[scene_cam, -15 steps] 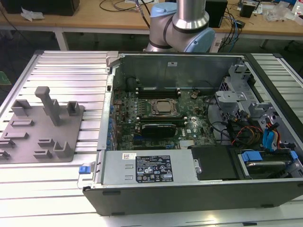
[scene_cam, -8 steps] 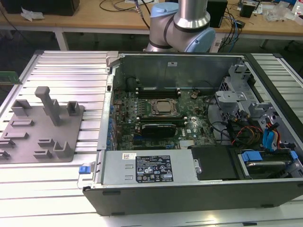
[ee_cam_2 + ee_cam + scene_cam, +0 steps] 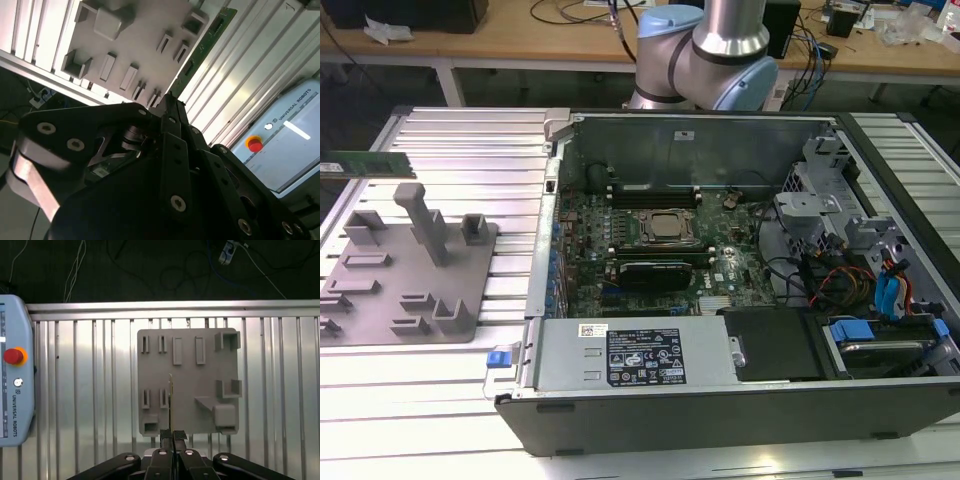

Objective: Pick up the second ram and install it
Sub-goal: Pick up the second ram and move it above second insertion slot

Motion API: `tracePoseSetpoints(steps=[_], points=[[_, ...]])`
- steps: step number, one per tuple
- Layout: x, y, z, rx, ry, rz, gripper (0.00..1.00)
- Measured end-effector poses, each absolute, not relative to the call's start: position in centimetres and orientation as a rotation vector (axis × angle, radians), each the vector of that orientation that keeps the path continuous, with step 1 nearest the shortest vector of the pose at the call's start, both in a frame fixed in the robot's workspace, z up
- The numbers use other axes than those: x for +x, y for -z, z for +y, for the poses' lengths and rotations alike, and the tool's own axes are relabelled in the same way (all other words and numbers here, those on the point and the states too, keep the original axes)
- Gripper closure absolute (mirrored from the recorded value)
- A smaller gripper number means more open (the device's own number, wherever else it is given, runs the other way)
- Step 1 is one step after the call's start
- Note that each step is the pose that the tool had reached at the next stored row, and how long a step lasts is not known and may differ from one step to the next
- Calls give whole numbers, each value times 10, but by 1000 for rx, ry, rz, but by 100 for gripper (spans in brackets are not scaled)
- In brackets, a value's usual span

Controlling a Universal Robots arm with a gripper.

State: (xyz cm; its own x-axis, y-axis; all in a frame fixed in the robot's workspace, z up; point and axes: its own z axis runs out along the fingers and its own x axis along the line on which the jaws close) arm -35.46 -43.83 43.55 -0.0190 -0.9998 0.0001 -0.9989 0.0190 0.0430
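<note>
Gripper (image 3: 173, 434) (image 3: 170, 100) hangs above the grey fixture plate (image 3: 192, 382) (image 3: 135, 47) (image 3: 470, 275). In both wrist views I read the jaws as pinched narrow on the second ram (image 3: 206, 44) (image 3: 170, 395). In the second wrist view its green board runs out from the tips and overlaps the plate's edge on the side toward the teach pendant (image 3: 285, 142) (image 3: 15, 370). In the first wrist view it's edge-on, a thin line across the plate's middle, between the paired slots and the tall post. Ribbed alu table (image 3: 280, 390) lies under the plate. Exterior view: arm (image 3: 710, 45) rises out of frame behind the open PC case (image 3: 720, 412), which sits to the exterior view's right of the plate. There's also a green stick (image 3: 365, 162) past the plate's far edge. Can't tell if it's the same one.
</note>
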Motion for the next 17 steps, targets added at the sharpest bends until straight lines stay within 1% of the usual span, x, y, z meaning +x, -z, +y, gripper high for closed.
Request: tracePoseSetpoints(steps=[12,17], points=[[-294,-436,-438,2176,53,-2218,91],[-248,-435,-438,2174,58,-2216,91]])
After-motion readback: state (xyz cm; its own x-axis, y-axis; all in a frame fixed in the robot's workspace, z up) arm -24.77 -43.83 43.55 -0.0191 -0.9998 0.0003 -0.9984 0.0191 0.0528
